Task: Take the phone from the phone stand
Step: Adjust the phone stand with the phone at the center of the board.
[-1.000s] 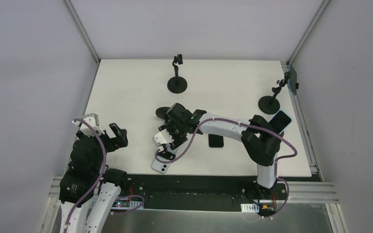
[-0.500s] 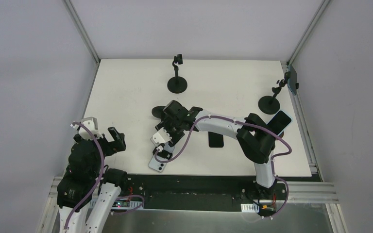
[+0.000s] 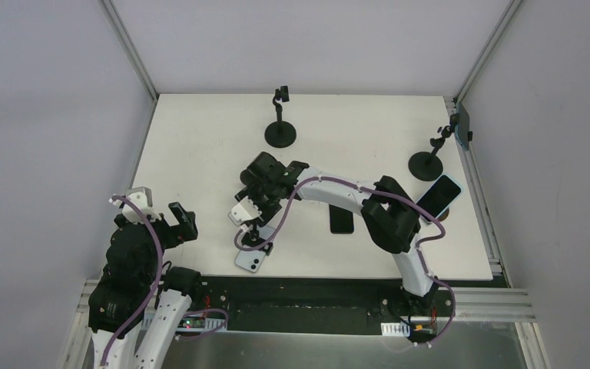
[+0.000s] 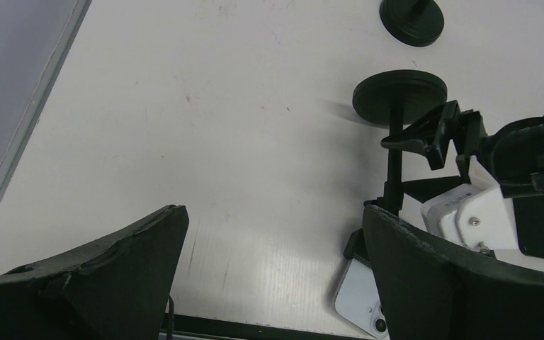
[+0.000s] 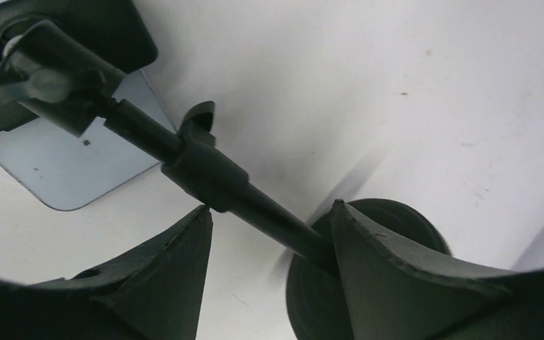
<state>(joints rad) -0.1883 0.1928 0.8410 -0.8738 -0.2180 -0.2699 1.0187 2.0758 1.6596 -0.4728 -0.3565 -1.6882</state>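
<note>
White worktop (image 3: pixel 184 154) bears the phone (image 3: pixel 250 262) flat by its near edge, its middle under the clamp head (image 5: pixel 46 78) of the leaning phone stand (image 4: pixel 399 98). Freeing it cleanly likely means steadying the pole (image 5: pixel 255 211) while the phone slides out, not dragging both. The phone lies just nearward of the right hand (image 5: pixel 270 207), whose fingers (image 5: pixel 163 276) stand apart astride the pole; whether they pinch it, I cannot tell.

Pale phone (image 3: pixel 253 263) lies camera-side up beneath the tilted black phone stand (image 5: pixel 212 177).

A black round-based stand (image 3: pixel 280 132) is set upright far back on the white table (image 3: pixel 192 146); a black rectangular phone (image 3: pixel 342 221) is laid flat nearer.
</note>
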